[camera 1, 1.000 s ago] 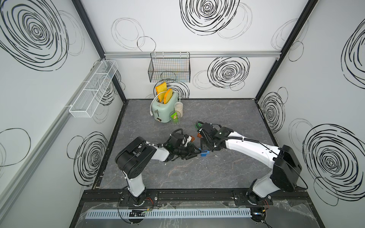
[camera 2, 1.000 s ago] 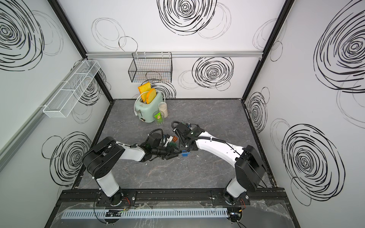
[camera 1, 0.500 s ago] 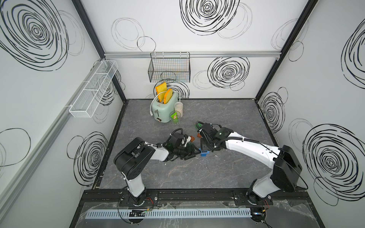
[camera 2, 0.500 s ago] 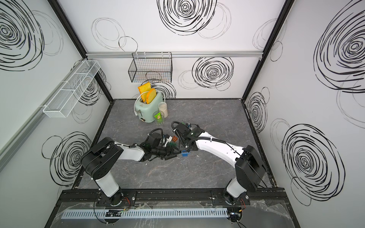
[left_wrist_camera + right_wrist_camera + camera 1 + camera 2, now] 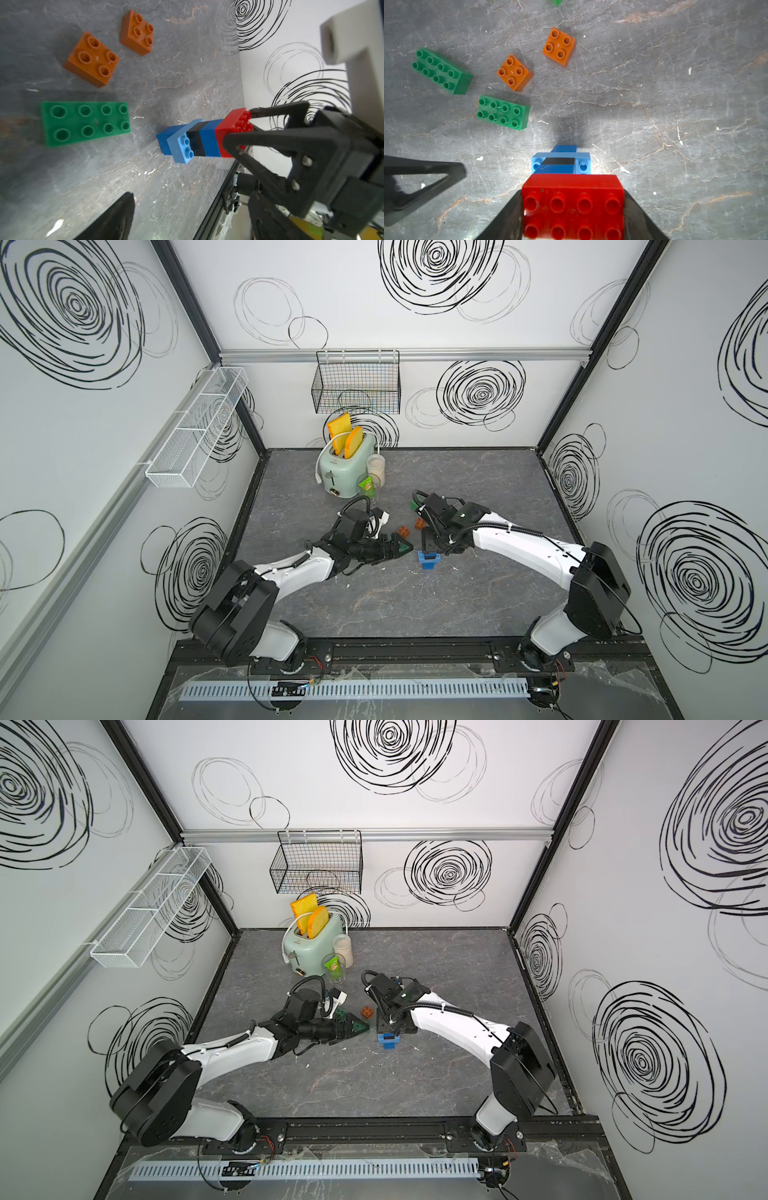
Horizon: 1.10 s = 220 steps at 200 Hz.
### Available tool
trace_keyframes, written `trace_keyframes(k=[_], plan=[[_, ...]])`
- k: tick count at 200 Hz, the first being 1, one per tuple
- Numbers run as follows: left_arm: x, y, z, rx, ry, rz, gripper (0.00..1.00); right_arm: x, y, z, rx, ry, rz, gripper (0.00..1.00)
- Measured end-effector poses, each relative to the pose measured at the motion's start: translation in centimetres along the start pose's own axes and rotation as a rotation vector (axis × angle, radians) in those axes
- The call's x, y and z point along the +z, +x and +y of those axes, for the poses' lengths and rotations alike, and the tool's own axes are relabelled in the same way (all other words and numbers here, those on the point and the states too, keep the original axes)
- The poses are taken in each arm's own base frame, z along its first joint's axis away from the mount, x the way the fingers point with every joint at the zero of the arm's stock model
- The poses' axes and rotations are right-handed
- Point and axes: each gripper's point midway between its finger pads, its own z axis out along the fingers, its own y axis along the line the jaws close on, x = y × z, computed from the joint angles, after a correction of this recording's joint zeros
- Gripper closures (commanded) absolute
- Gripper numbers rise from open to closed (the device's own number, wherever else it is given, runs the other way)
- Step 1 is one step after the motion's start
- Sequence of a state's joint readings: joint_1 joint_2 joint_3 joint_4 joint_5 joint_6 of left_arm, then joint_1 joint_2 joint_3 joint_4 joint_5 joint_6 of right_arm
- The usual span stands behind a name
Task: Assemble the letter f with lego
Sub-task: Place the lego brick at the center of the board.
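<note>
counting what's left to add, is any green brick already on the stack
No, the three green bricks lie on the table, apart from the stack.

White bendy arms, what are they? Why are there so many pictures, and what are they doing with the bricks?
They are two robot arms fixed at the front of a grey table. Each ends in a pincer called a gripper. Two pictures look down from cameras overhead, and two come from small cameras on the arms' wrists. The right gripper pinches the red brick on top of a standing stack of blue, black and red bricks. The left gripper is open and holds nothing. Loose on the table lie three green bricks and two orange bricks. A mint toaster stands at the back.
</note>
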<state>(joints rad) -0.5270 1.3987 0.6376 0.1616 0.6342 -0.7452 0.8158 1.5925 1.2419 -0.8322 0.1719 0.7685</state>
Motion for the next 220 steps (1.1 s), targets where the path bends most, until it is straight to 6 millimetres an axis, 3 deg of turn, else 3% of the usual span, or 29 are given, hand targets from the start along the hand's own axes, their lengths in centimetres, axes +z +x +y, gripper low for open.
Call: trace_keyframes(k=[59,80,117,141,178,220], plan=[[-1.6,1.2,0.5,0.164,-0.096,0.005,0.11,-1.0,-0.7,-2.1,-0.03,0.01,0.07,0.45],[-1.9,1.7,-1.2,0.291,-0.084,-0.012,0.11,-2.1,-0.6,-1.9,-0.046,-0.023,0.088,0.45],[-3.1,2.8,-5.0,0.548,-0.01,-0.093,0.12,-5.9,-0.9,-0.9,-0.082,-0.139,0.066,0.45],[-2.8,2.9,-5.2,0.665,-0.031,-0.099,0.15,-7.8,-0.4,-0.5,-0.103,-0.213,0.061,0.45],[-1.3,4.6,-5.4,0.851,-0.08,-0.034,0.14,-9.9,0.5,0.2,-0.149,-0.304,0.072,0.45],[-1.2,4.5,-7.8,1.02,-0.09,-0.071,0.15,-11.6,0.2,0.7,-0.197,-0.365,0.063,0.44]])
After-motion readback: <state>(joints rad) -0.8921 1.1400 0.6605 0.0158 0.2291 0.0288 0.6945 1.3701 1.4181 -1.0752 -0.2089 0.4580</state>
